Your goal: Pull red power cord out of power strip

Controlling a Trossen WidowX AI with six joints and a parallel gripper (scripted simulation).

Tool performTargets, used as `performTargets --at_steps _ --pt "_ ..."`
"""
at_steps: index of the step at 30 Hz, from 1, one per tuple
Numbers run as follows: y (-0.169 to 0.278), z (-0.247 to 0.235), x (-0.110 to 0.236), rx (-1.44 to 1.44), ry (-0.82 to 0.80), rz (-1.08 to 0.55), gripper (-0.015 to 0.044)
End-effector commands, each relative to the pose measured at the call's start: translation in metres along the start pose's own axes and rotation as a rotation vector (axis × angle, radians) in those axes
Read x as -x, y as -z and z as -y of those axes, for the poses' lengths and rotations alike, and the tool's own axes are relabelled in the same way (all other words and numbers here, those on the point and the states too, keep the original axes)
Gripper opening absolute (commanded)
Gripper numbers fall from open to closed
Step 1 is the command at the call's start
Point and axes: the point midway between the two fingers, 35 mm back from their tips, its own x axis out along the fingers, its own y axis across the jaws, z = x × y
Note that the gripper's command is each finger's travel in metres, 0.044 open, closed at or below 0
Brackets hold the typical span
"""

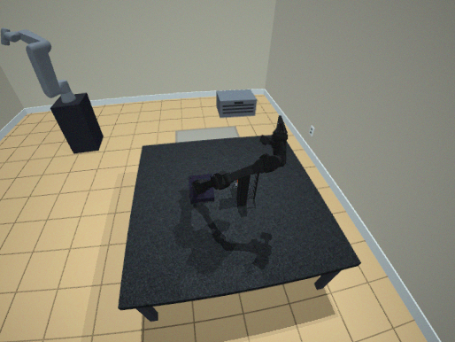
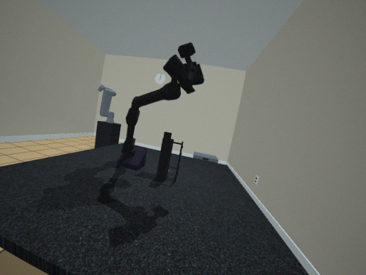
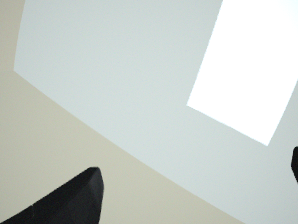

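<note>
My gripper (image 1: 280, 121) (image 3: 201, 169) is open and empty. Its two dark fingers stand wide apart in the wrist view, with only wall, ceiling and a bright ceiling panel beyond them. It is raised high, pointing upward, well away from the dark upright block (image 1: 242, 193) (image 2: 164, 157), which seems to be the power strip's mount. A tiny red patch (image 1: 237, 181) shows beside that block, just under my arm; it may be the red plug or cord. Whether it sits in the strip cannot be told. The sockets are not visible, and no red shows in the exterior view.
A thin dark frame (image 1: 256, 188) (image 2: 179, 157) stands close beside the block. My arm's base is at a purple block (image 1: 207, 195) (image 2: 139, 161) on the black table (image 1: 177, 275) (image 2: 213, 231). A grey arm on a pedestal (image 1: 78, 128) (image 2: 107, 135) stands away on the floor.
</note>
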Motion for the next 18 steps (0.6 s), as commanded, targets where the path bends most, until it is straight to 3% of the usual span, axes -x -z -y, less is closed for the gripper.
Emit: performTargets --at_steps 1,9,18 --pt "0.001 -0.002 0.000 -0.010 -0.001 -0.006 0.0374" --pt "0.039 -0.105 -0.007 -0.439 -0.112 -0.274 0.0164" --pt "0.037 -0.251 0.014 -0.860 -0.367 -0.622 0.0160"
